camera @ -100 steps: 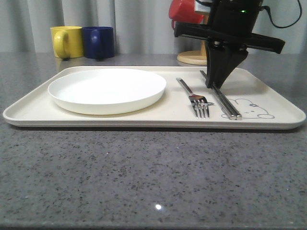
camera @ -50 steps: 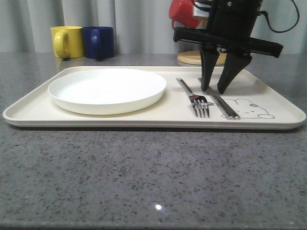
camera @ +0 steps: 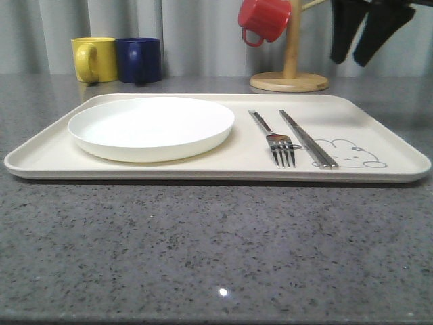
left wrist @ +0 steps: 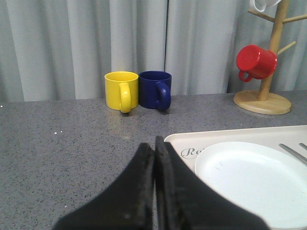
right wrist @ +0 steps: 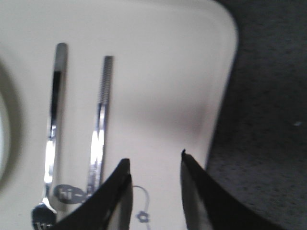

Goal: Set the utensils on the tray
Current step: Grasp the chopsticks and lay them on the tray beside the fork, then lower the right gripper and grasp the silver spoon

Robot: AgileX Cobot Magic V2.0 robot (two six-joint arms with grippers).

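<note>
Right gripper (camera: 364, 40) hangs high over the far right corner of the tray (camera: 379, 172), with its two fingers spread apart and nothing between them. Left gripper (left wrist: 154, 158) sits near the left side of the tray, and its fingers are pressed flat together with nothing in them.

On the tray, the fork (camera: 274, 139) lies just right of the white plate (camera: 151, 126). The chopsticks (camera: 308, 139) lie just right of the fork, with their near tips touching the little rabbit drawing (camera: 348, 153). I cannot see a spoon anywhere, so I think the job is done.

What could go wrong? If the right gripper comes down too close to the chopsticks, it could bump them and push them into the fork. The red mug (camera: 264, 20) on the wooden stand (camera: 289, 74) hangs close to that arm too, so a wide swing could knock it.
</note>
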